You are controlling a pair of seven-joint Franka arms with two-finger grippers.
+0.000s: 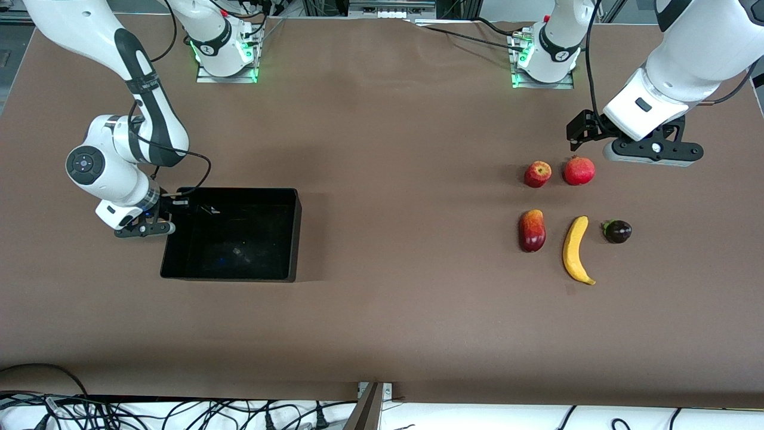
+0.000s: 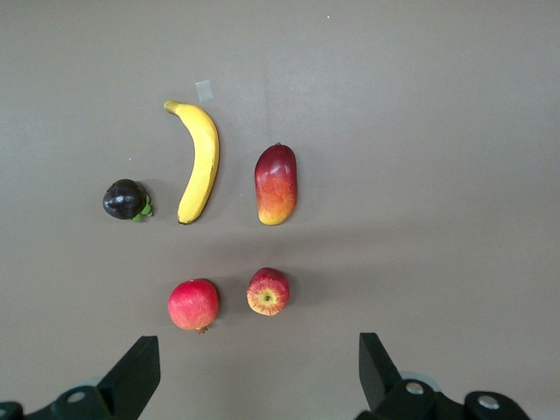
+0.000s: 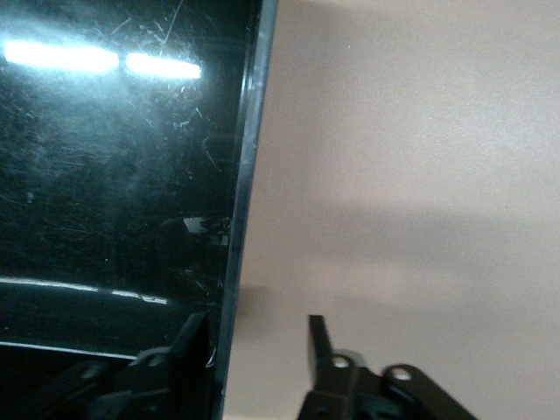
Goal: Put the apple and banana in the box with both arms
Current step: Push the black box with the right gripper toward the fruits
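Note:
The apple (image 1: 538, 174) and the banana (image 1: 576, 249) lie among other fruit toward the left arm's end of the table. The banana is nearer the front camera than the apple. The black box (image 1: 292, 239) sits toward the right arm's end and holds no fruit. My left gripper (image 1: 578, 138) is open and empty, up in the air over bare table beside the fruit. Its view shows the apple (image 2: 268, 291) and the banana (image 2: 200, 160) past the gripper (image 2: 256, 343). My right gripper (image 1: 175, 200) is open and straddles the box wall (image 3: 249, 157), one finger inside and one outside (image 3: 256, 337).
An evenly red round fruit (image 1: 579, 171) lies beside the apple. A red-and-yellow mango (image 1: 532, 230) and a dark purple fruit (image 1: 617, 231) lie on either side of the banana. All three show in the left wrist view: red fruit (image 2: 193, 304), mango (image 2: 276, 185), purple fruit (image 2: 125, 199).

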